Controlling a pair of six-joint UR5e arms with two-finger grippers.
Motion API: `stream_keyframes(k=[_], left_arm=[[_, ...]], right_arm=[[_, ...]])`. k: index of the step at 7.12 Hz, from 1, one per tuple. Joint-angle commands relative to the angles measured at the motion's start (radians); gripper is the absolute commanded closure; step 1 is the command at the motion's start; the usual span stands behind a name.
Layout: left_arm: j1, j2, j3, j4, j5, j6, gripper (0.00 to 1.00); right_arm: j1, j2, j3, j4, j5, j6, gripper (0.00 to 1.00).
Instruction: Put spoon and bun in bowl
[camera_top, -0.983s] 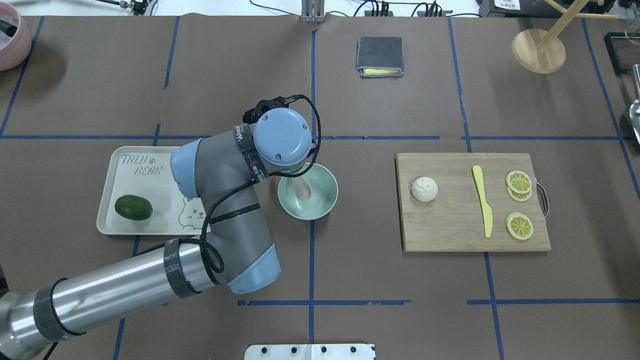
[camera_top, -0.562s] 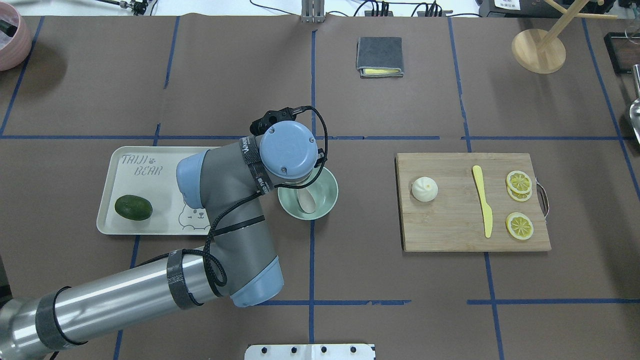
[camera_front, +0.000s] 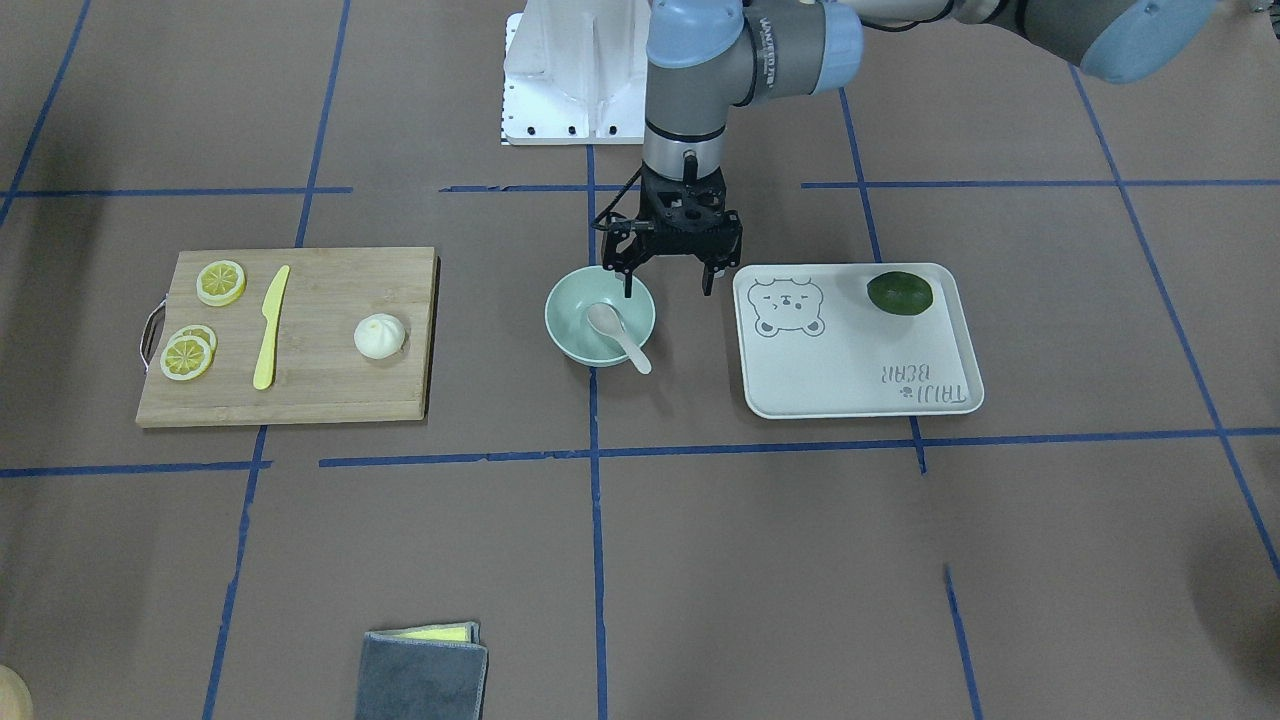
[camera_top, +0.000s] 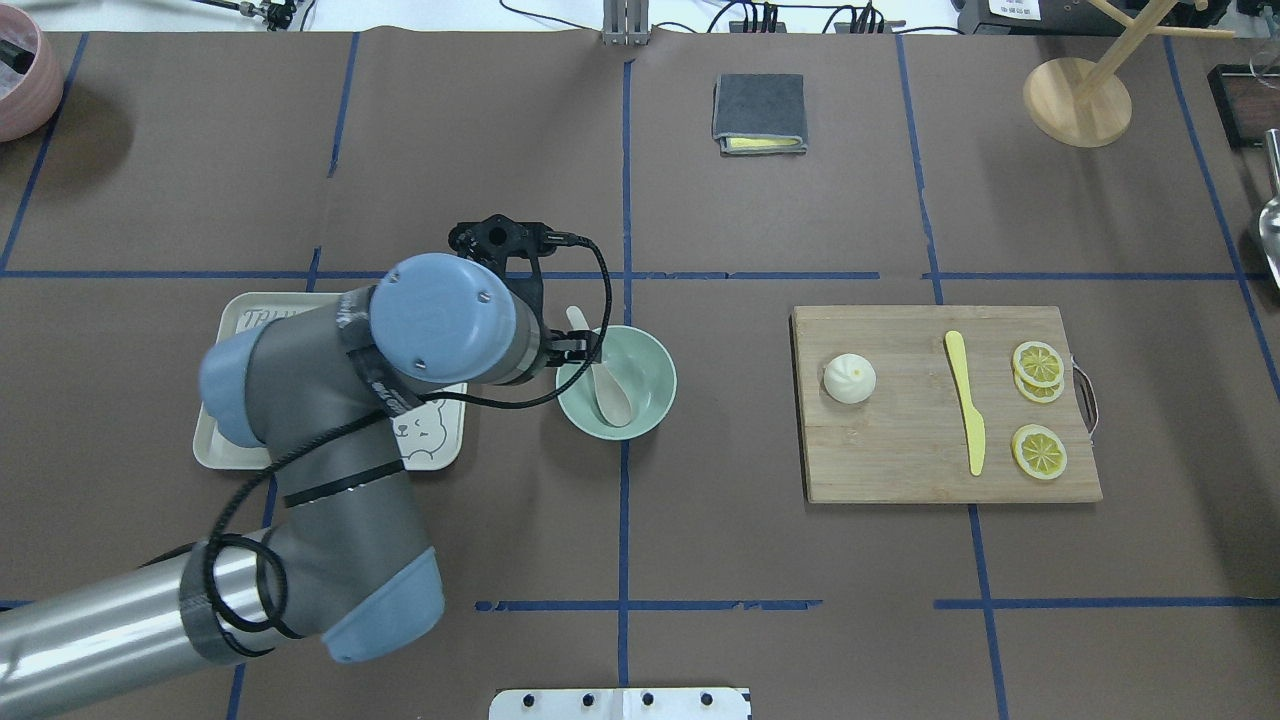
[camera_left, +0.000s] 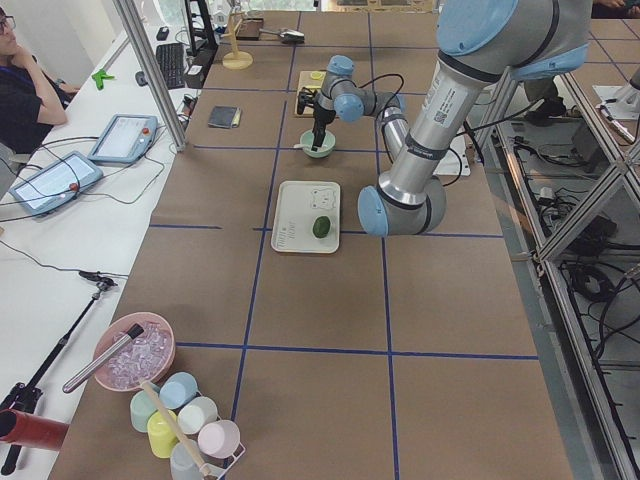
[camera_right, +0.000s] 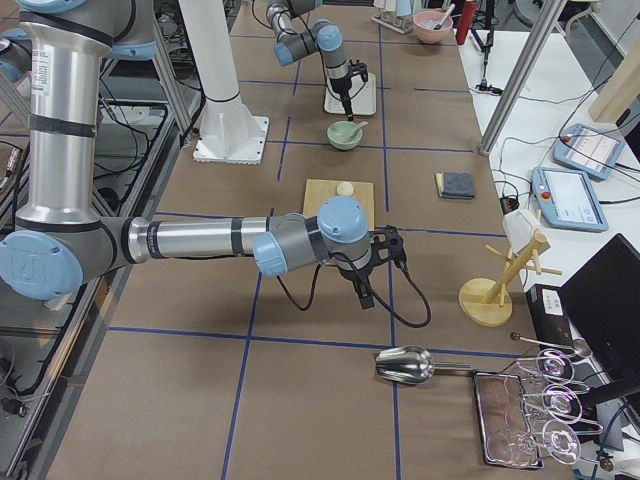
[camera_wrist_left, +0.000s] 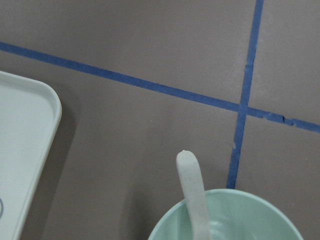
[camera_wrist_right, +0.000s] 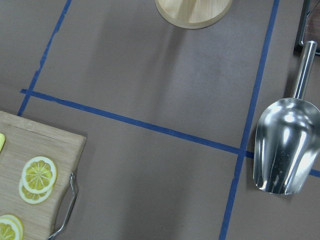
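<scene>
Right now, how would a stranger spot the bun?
Find the rectangular bamboo cutting board. At its end nearest the pale mint-green plastic bowl sits the small round white steamed bun. It alone there is white and domed; the flat plastic knife and lemon slices are yellow.

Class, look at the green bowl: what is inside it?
Only the spoon: its scoop lies on the floor of the bowl, and its handle leans out over the rim. The bun sits outside, on the cutting board. The floor under the scoop is covered.
</scene>
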Motion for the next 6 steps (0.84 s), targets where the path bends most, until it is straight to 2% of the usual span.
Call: stream_keyframes(k=[1, 2, 3, 4, 5, 6], left_arm=[[-0.192, 0.111, -0.086, -0.007, -0.251, 0.324, 0.0], [-0.306, 0.179, -0.088, -0.009, -0.376, 0.435, 0.0], [-0.424, 0.252, -0.085, -0.007, -0.438, 0.664, 0.0], [-0.546, 0.331, -0.067, -0.007, -0.522, 0.853, 0.0], [-0.655, 0.407, -0.048, -0.009, -0.56, 1.017, 0.0], [-0.781, 0.445, 0.013, -0.007, -0.564, 1.225, 0.0]], right_arm=[[-0.028, 0.001, 0.087, -0.001, 0.014, 0.086, 0.0], [-0.124, 0.012, 0.13, -0.003, -0.007, 0.196, 0.0], [-0.205, 0.058, 0.147, -0.004, -0.054, 0.282, 0.0], [-0.261, 0.122, 0.142, -0.022, -0.056, 0.315, 0.0], [-0.316, 0.176, 0.147, -0.07, -0.079, 0.369, 0.0], [-0.395, 0.228, 0.148, -0.082, -0.148, 0.48, 0.0]])
